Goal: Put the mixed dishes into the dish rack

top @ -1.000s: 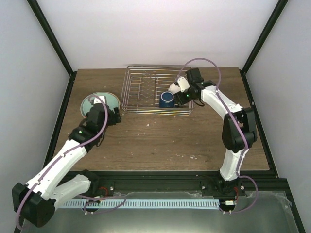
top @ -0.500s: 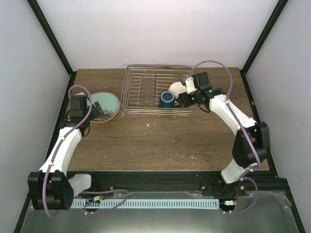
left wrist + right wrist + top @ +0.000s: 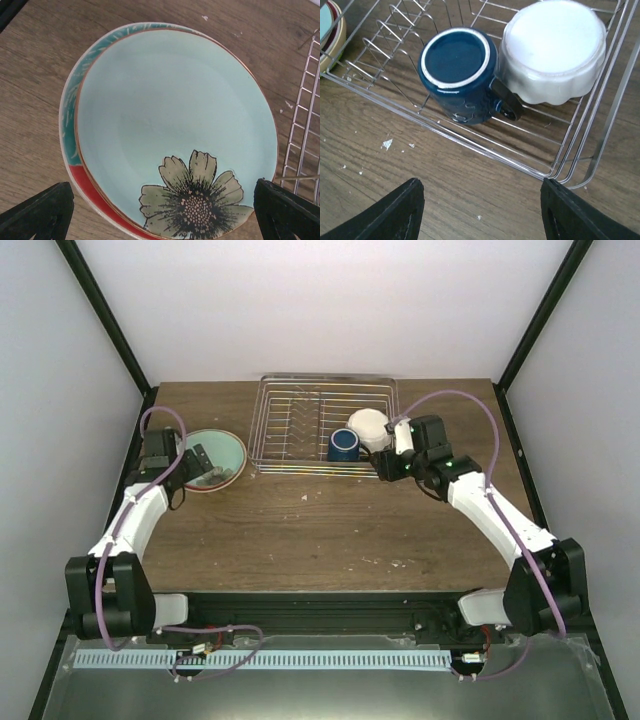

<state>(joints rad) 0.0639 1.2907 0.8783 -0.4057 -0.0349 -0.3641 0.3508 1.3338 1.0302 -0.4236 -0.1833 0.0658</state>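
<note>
A robotics lab test cell; plain white wall panels (image 3: 330, 310), black frame posts (image 3: 105, 315); wood-grain tabletop (image 3: 320, 530); black mounting rail (image 3: 330, 612).

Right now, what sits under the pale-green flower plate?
A teal-and-red plate peeks out along the flower plate's left edge; anything deeper in the stack is covered.

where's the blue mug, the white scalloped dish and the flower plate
blue mug (image 3: 454, 59), right wrist view, middle of its upward round face
white scalloped dish (image 3: 555, 37), right wrist view, its flat top
flower plate (image 3: 170, 120), left wrist view, plain pale centre above the flower
</note>
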